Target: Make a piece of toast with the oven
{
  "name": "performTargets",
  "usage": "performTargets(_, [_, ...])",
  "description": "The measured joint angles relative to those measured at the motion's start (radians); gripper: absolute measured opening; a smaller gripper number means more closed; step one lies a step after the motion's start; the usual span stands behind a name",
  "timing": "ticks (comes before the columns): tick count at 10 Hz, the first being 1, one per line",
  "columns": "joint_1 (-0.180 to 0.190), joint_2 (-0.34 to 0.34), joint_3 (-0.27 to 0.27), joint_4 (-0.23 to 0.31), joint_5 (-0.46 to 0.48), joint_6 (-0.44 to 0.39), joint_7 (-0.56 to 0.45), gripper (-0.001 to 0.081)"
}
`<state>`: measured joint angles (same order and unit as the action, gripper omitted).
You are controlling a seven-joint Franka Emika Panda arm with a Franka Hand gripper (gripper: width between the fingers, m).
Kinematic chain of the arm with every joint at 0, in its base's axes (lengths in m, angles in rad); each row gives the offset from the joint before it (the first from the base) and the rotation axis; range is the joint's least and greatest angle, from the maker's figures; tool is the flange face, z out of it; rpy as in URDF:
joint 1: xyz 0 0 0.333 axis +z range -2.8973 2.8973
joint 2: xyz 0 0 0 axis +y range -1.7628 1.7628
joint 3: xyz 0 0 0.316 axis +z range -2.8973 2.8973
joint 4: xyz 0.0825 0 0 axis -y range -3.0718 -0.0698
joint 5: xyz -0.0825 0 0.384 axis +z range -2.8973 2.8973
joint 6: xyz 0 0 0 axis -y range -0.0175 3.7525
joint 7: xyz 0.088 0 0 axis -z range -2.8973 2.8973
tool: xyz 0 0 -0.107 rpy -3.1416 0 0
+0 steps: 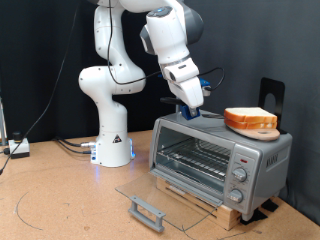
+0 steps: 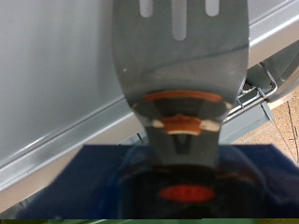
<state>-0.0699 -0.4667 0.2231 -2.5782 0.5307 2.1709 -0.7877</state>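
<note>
Lying nearest, swung down flat: door of the oven, bar handle pointing at the camera. Standing far left, white arm. Reaching right over the oven's top, gripper apparently clenching a grey slotted spatula. Sitting on the oven's right top, two stacked orange-crusted slices on a round tan board, seemingly the spares. Not showing anywhere: piece of toast, with rack looking bare. Likely handling light, stiff, crumbly, so better lifting under the flat face than pinching. Hiding the fingers: spatula and blue blur.
</note>
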Motion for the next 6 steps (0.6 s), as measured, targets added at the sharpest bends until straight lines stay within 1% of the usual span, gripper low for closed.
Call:
performTargets(2, [0.000, 0.005, 0.007, 0.000, 0.000, 0.001, 0.016, 0.0396])
performTargets(6, [0.000, 0.030, 0.049, 0.016, 0.001, 0.029, 0.059, 0.0396])
